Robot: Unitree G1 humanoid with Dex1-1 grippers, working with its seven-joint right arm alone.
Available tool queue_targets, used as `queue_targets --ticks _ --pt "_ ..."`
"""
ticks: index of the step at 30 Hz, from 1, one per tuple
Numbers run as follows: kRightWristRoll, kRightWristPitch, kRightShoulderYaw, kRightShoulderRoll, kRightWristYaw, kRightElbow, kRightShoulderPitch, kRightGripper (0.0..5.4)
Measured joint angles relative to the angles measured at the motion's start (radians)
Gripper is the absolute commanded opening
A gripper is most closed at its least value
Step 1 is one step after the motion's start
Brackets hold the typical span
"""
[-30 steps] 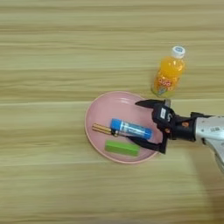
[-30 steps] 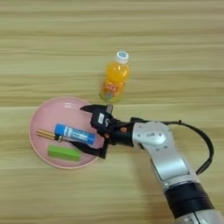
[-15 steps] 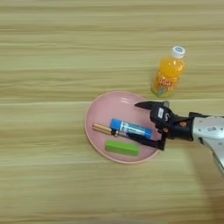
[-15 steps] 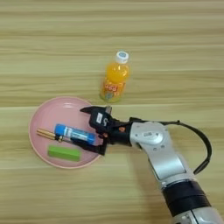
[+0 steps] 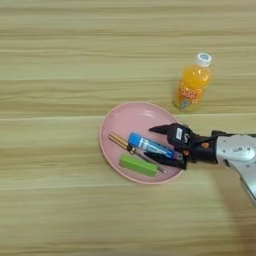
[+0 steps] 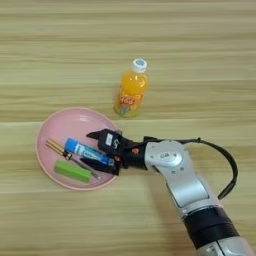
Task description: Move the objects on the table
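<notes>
Currently the broad light-tan wooden table (image 5: 60, 55) carries a round pink plate (image 5: 120, 120) holding three items: a blue cylindrical tube with a white label (image 5: 147, 144), a small green rectangular block (image 5: 138, 165) and a thin yellow-handled screwdriver (image 5: 120, 141). A small orange-drink bottle with a white cap (image 5: 192, 83) stands upright on the table, apart from the plate, beyond its far right rim. The tool (image 6: 92, 148) reaches over the plate's right rim with its two black fingers spread, one on the far side and one on the near side of the tube's right end; it is closing, straddling the tube but not yet clamped. Risk, as a judgement: the screwdriver lies just beside or under the tube, so the near finger could catch its shaft on closing and drag it along, or nudge the block. A grip at the tube's very end could let it pivot or roll free, and pressing down on the rim could tip the plate. The silver forearm (image 6: 187, 187) enters from the lower right, bent at the wrist so the tool lies low and nearly level, pointing left.
</notes>
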Motion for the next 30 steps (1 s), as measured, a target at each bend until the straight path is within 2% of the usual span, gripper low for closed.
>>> queue_targets --ticks 14,26,30 --pt "-0.002 0.0 0.002 -0.003 0.0 0.001 0.001 1.44" --pt "-0.002 0.001 0.002 -0.003 -0.002 0.002 0.001 1.4" --pt "0.007 -0.001 -0.026 0.012 -0.041 0.008 -0.002 1.4"
